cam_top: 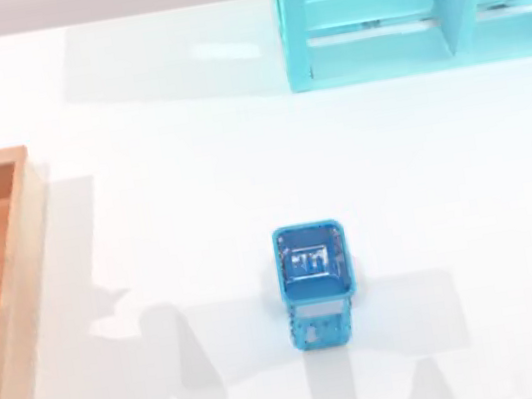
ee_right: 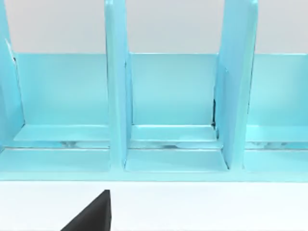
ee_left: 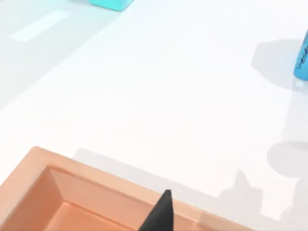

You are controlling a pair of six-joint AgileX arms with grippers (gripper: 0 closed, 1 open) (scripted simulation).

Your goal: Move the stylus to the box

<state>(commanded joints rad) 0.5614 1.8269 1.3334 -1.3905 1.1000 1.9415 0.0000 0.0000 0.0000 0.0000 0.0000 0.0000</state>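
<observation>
The box [cam_top: 22, 258] is a shallow wooden tray with tan rims and an orange-brown inside, lying at the table's left edge. In the left wrist view its corner and rim [ee_left: 96, 175] sit close below the camera. A dark tip of my left gripper [ee_left: 161, 214] pokes in over that rim. A dark tip of my right gripper [ee_right: 94, 214] hangs above the white table, facing the cyan shelf unit [ee_right: 168, 110]. The stylus is out of view.
A small blue mesh cup [cam_top: 314, 278] stands at the middle front of the table, and its edge [ee_left: 302, 62] appears in the left wrist view. The cyan shelf unit [cam_top: 398, 6] stands at the back right. White tabletop spreads between the box and the cup.
</observation>
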